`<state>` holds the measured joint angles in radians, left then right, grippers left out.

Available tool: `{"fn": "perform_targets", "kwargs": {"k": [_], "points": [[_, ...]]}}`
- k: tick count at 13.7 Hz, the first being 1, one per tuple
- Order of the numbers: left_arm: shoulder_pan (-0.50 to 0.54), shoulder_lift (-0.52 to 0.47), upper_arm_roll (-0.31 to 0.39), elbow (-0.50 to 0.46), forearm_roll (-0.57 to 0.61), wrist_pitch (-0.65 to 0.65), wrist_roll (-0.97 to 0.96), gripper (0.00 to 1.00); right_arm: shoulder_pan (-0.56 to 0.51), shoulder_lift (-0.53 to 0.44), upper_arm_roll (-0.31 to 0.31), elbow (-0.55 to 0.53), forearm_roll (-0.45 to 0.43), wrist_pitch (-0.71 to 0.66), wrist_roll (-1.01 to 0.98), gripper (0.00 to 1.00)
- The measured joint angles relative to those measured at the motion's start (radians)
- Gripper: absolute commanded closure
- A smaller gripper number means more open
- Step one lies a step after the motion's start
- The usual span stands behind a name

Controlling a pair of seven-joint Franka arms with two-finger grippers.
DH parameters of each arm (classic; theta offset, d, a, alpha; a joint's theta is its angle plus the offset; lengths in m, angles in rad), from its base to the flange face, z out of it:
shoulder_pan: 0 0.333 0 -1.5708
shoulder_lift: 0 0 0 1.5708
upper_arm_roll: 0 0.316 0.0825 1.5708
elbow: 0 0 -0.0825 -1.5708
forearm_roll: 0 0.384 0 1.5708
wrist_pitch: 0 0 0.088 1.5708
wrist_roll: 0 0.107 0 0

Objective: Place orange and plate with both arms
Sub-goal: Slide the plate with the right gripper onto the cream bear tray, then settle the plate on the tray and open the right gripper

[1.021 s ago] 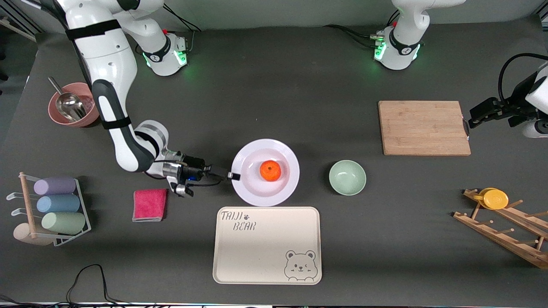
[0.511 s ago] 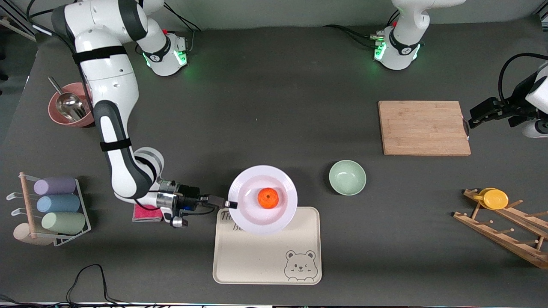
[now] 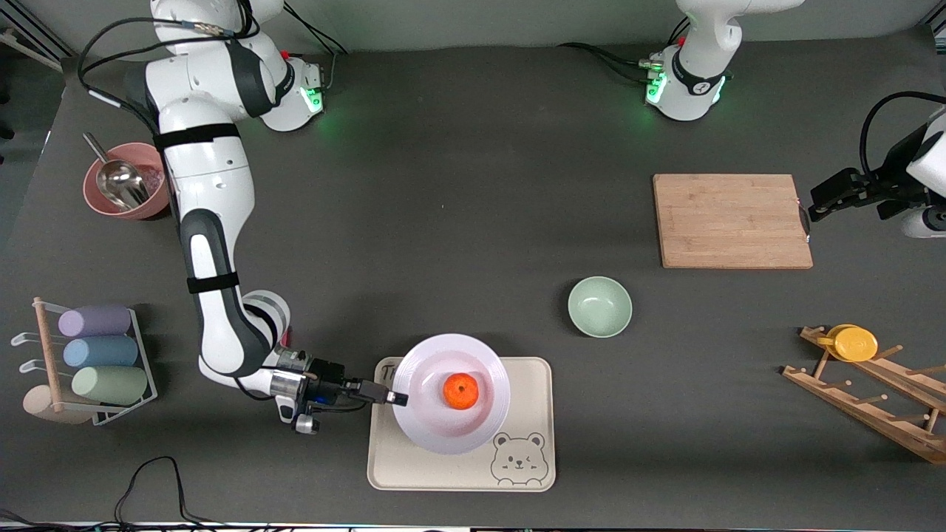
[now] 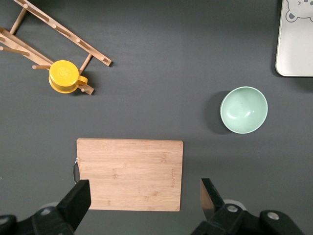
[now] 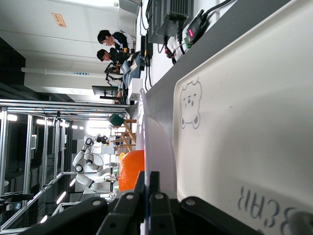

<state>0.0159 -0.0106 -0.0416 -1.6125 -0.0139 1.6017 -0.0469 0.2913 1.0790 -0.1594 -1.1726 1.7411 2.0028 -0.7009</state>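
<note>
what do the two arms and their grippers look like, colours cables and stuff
Both are glossy white Franka arms with dark grey joint sections. The right arm wears black straps that pin a black cable along its links. Each round base shows a black band and green lights. The right gripper is black with thin dark fingers behind a silver wrist ring; the left gripper is also black, fed by a looping black cable.

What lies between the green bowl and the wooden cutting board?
Nothing: in the left wrist view, only bare dark table separates the green bowl from the cutting board. The front view agrees.
</note>
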Motion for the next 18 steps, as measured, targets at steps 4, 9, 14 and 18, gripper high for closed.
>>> {"fn": "perform_targets", "kwargs": {"k": [4, 9, 14, 18], "points": [[0.0, 0.001, 0.0, 0.0, 0.0, 0.0, 0.001, 0.0, -0.005, 0.099, 0.015, 0.102, 0.0, 0.055, 0.0, 1.0], [0.0, 0.001, 0.0, 0.0, 0.0, -0.004, 0.001, 0.0, -0.005, 0.151, 0.048, 0.171, 0.0, 0.12, 0.0, 1.0], [-0.001, 0.001, 0.001, 0.0, 0.0, -0.02, 0.023, 0.0, -0.007, 0.166, 0.048, 0.184, 0.0, 0.124, -0.003, 0.81], [-0.001, 0.001, 0.002, 0.0, 0.0, -0.02, 0.047, 0.0, -0.007, 0.177, 0.049, 0.194, 0.0, 0.129, -0.006, 0.5]]}}
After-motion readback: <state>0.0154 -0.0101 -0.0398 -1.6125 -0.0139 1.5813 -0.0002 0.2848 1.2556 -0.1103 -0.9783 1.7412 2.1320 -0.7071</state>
